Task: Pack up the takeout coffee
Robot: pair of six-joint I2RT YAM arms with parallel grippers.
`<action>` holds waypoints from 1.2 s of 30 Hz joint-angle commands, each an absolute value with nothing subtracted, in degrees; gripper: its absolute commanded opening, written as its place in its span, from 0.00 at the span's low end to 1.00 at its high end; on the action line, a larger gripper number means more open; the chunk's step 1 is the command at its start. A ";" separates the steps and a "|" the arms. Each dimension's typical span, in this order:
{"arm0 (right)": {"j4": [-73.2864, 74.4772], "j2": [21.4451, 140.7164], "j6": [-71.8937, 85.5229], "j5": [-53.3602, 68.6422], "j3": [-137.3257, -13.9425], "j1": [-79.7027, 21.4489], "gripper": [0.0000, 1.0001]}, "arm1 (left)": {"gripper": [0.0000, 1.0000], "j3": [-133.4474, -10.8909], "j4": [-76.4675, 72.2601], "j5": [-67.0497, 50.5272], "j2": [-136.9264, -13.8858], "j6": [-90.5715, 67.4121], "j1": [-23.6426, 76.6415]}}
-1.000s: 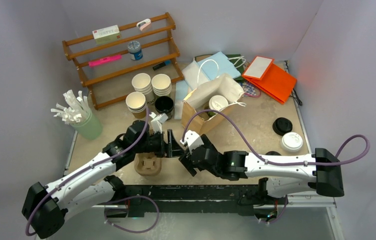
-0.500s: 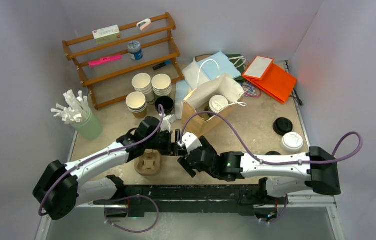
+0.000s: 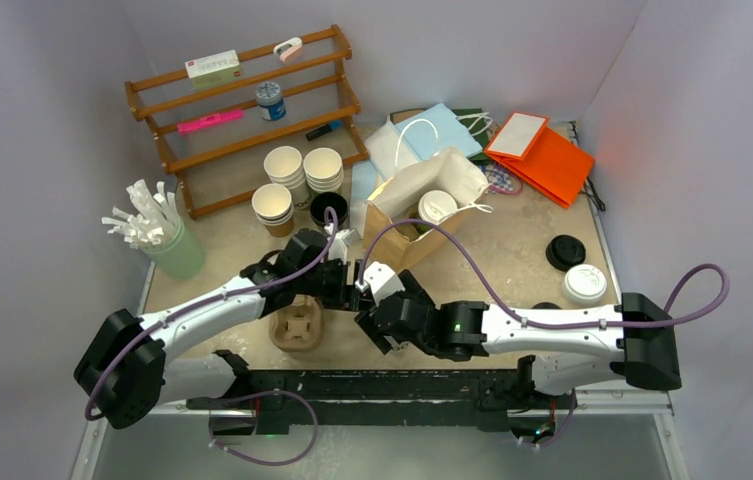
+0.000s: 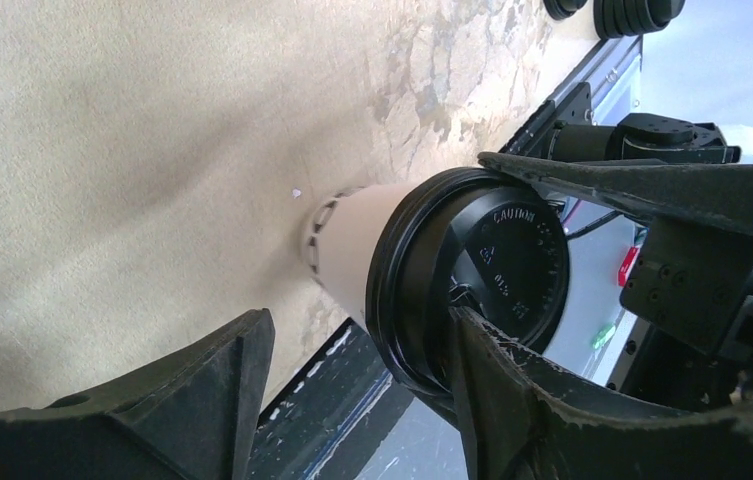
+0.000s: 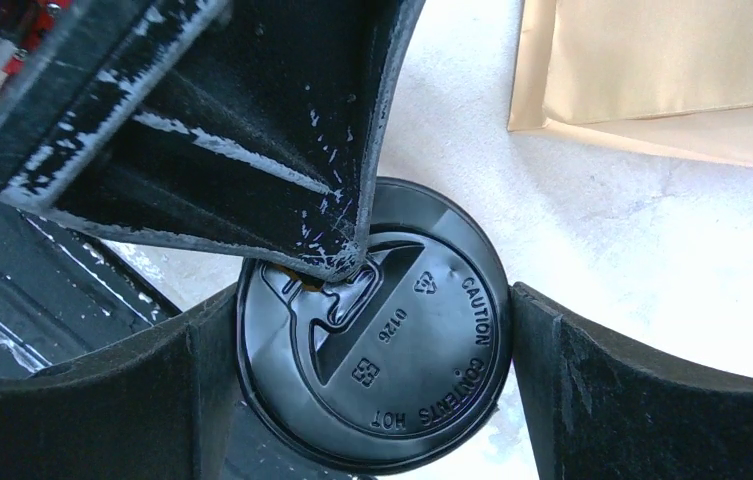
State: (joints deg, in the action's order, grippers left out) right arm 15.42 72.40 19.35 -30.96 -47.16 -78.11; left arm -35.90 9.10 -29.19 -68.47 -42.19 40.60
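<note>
My right gripper's (image 5: 377, 340) jaws stand wide, pads pressed against opposite sides of the round black plastic lid (image 5: 422, 360) on a small off-white paper cup (image 4: 352, 250), gripping it at the rim. My left gripper (image 4: 357, 330) is partly open and grips nothing. One of its fingertips (image 5: 337, 255) rests on top of that lid by the sip hole, and the other hangs clear beside the cup's wall. The cup appears to stand upright on the mottled beige table (image 4: 152, 150), near the open brown paper bag (image 3: 397, 240), where a white-lidded cup (image 3: 437, 207) sits inside.
</note>
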 commanded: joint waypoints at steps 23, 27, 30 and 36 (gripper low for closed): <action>-3.38 69.40 11.82 -38.70 -43.82 -78.53 0.88 | 0.73 -47.84 19.77 -28.83 -65.54 -38.33 40.67; -15.23 68.99 8.99 -39.45 -36.38 -78.48 0.89 | 0.74 -47.61 21.00 -30.08 -66.76 -36.70 39.37; -24.43 70.25 5.38 -39.29 -32.14 -78.49 0.89 | 0.74 -48.80 22.76 -29.20 -68.58 -34.32 39.29; -37.35 70.53 1.90 -39.47 -25.69 -78.49 0.92 | 0.75 -50.90 23.33 -30.31 -72.34 -32.24 39.29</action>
